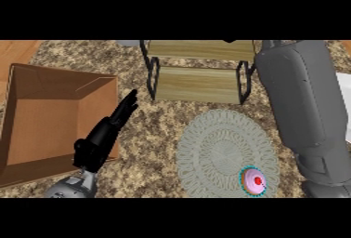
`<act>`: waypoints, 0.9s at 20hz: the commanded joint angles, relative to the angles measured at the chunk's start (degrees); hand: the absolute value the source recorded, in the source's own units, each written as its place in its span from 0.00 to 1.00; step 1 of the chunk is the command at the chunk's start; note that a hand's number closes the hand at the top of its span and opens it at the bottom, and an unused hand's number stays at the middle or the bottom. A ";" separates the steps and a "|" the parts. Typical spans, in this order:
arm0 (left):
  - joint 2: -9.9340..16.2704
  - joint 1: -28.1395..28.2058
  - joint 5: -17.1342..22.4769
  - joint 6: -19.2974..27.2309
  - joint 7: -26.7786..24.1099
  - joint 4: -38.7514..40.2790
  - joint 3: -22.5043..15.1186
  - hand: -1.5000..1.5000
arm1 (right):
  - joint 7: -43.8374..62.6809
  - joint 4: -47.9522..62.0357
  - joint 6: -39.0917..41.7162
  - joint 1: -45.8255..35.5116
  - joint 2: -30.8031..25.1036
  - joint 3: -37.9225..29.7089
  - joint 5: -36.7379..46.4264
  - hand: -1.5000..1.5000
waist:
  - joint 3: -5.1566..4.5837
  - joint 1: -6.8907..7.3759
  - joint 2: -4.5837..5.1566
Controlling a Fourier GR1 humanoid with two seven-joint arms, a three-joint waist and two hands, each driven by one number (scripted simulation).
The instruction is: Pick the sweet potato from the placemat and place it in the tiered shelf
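Head view only. The left hand (103, 135) sat left of centre over the speckled counter (151, 139), just beside the near right corner of an open cardboard box (48, 125). Its fingers (127, 104) were straight and close together, pointing up toward the tiered shelf (195, 84) and holding nothing. Their tips were near the shelf's lower left corner but apart from it. The shelf stood at top centre, a black frame with two light wooden boards, the upper board (198, 49) behind the lower. The round grey woven placemat (219, 148) lay just in front of the shelf, flat on the counter. A small round pink object (254, 181) with a red centre and a teal rim sat at the placemat's near right edge. I could not tell whether that was the sweet potato, and nothing else in view read as one, so its place could not be told. The right forearm (302, 102) filled the right side, running from the lower right up past the shelf's right end to the top edge. The right hand was out of view, so its fingers could not be told. A white shape (344, 88) showed at the right edge behind the forearm.
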 commanded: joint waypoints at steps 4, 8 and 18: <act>3.77 5.35 -0.20 -0.06 0.37 5.96 3.30 0.50 | -1.49 4.07 -12.69 -1.24 7.54 -14.11 -13.44 0.00 | -0.80 1.42 1.30; 2.83 4.06 -1.68 0.66 0.48 6.98 1.90 0.50 | -5.92 6.51 -19.93 -1.75 8.06 -17.93 -23.44 0.00 | -0.84 1.85 1.26; 3.20 5.30 -1.39 1.52 -0.30 8.74 3.56 0.50 | -18.60 8.30 -39.63 -5.26 7.32 -23.41 -24.47 0.00 | -1.08 -0.68 0.44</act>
